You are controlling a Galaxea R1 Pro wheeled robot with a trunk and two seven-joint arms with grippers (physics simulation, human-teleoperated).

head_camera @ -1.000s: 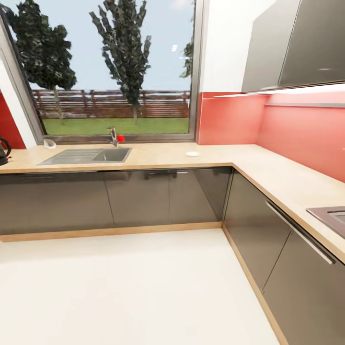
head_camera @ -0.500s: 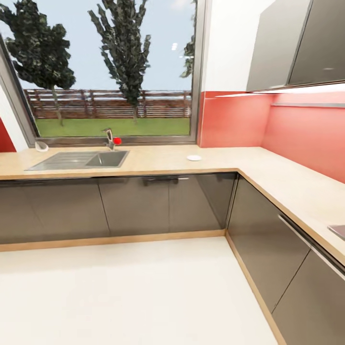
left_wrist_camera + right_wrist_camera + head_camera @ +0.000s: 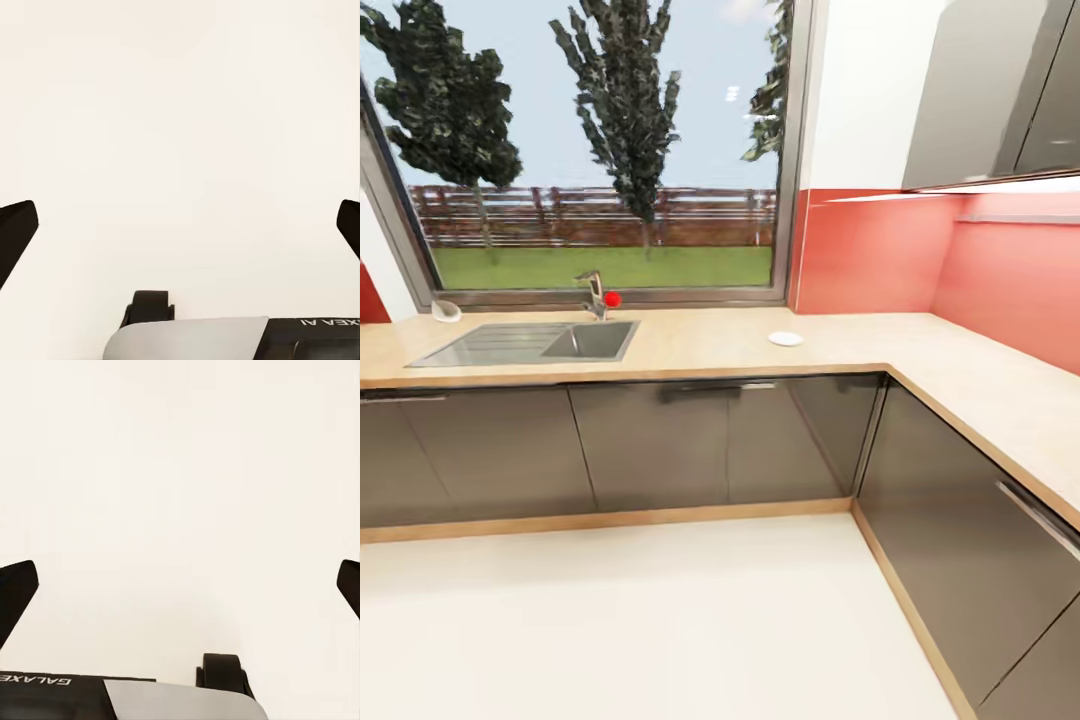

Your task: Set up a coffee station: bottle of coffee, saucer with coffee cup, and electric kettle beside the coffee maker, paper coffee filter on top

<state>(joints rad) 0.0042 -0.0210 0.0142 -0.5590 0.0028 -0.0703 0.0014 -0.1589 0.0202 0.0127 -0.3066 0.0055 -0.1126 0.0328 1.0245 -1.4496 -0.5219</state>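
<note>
In the left wrist view the left gripper (image 3: 180, 225) stands wide open, its two dark fingertips (image 3: 15, 232) far apart at the edges of the picture with nothing between them, over the pale floor (image 3: 180, 112). The right gripper (image 3: 180, 585) in the right wrist view is spread just as wide, its fingertips (image 3: 15, 589) holding and touching nothing, above the same pale floor (image 3: 180, 472).

The saucer (image 3: 785, 339) is a small white disc lying flat on the wooden countertop (image 3: 710, 345), right of the sink (image 3: 530, 342) and just before the corner where the counter turns toward the near right. It sits apart from everything else, below the right edge of the window (image 3: 590, 150). A tap (image 3: 594, 295) with a red knob stands at the far side of the sink, and a small pale object (image 3: 446, 311), too small to identify, rests at the far left by the window sill. Grey cabinet fronts (image 3: 650, 440) run under the counter, and a red backsplash (image 3: 880, 250) covers the wall at the right.

Compared with a second ago, the whole head view has shifted: the black kettle at the far left edge has passed out of the picture, as has the hob on the right run of counter, and the saucer now appears slightly further right and lower. This is the camera moving; the saucer keeps its spot on the counter.
</note>
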